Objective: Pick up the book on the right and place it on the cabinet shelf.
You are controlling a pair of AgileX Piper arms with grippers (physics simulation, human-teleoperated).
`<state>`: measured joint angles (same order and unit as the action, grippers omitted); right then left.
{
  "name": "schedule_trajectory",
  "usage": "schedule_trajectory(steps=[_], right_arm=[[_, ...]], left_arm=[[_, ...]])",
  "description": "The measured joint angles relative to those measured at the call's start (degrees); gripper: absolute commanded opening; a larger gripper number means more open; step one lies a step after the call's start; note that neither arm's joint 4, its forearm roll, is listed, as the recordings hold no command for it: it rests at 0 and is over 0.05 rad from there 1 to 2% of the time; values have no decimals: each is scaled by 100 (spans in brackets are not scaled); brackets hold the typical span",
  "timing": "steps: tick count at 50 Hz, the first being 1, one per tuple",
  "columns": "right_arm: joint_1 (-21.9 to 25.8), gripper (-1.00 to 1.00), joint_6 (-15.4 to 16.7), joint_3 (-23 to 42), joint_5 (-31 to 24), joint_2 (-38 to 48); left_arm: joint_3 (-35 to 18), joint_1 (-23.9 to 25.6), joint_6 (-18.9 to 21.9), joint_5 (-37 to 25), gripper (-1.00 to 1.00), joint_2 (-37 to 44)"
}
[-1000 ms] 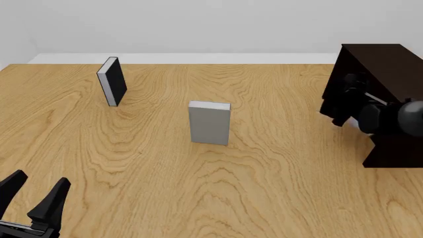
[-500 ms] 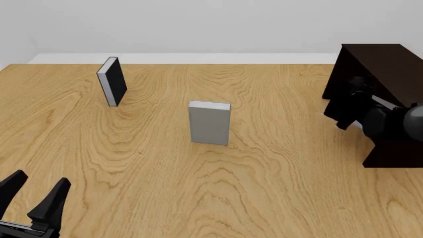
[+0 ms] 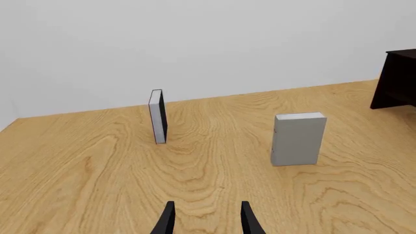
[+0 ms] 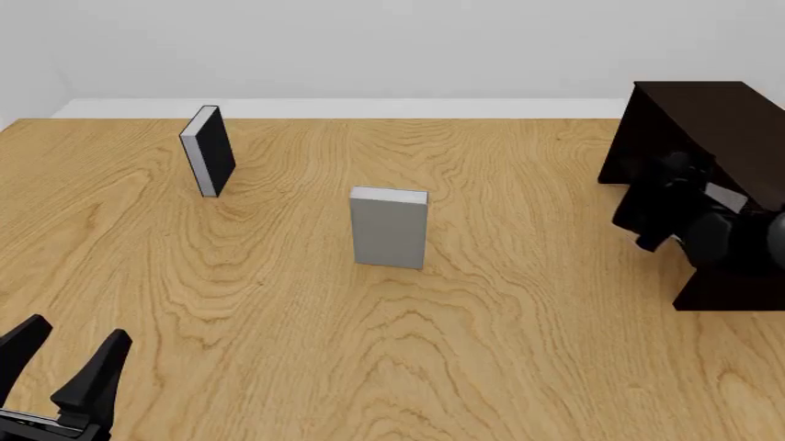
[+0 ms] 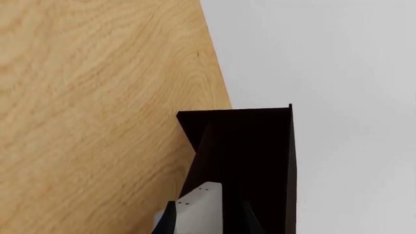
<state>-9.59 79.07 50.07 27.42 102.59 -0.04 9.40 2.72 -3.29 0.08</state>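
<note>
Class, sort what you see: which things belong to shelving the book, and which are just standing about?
Part of the job: held grey book; right gripper; dark cabinet.

Standing about: black book; second grey book; left gripper, open and holding nothing.

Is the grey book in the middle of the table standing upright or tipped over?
Upright. The grey book stands on its bottom edge on the table, white page edges on top, touching no gripper; the left wrist view shows the same.

Wooden table; 3 books, cabinet
</note>
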Motion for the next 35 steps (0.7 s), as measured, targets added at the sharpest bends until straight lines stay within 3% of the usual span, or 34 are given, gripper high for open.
schedule_trajectory(steps=[35], right_arm=[[-200, 100, 196, -352, 93, -167]], left_arm=[[1, 16, 10, -2, 100, -3]])
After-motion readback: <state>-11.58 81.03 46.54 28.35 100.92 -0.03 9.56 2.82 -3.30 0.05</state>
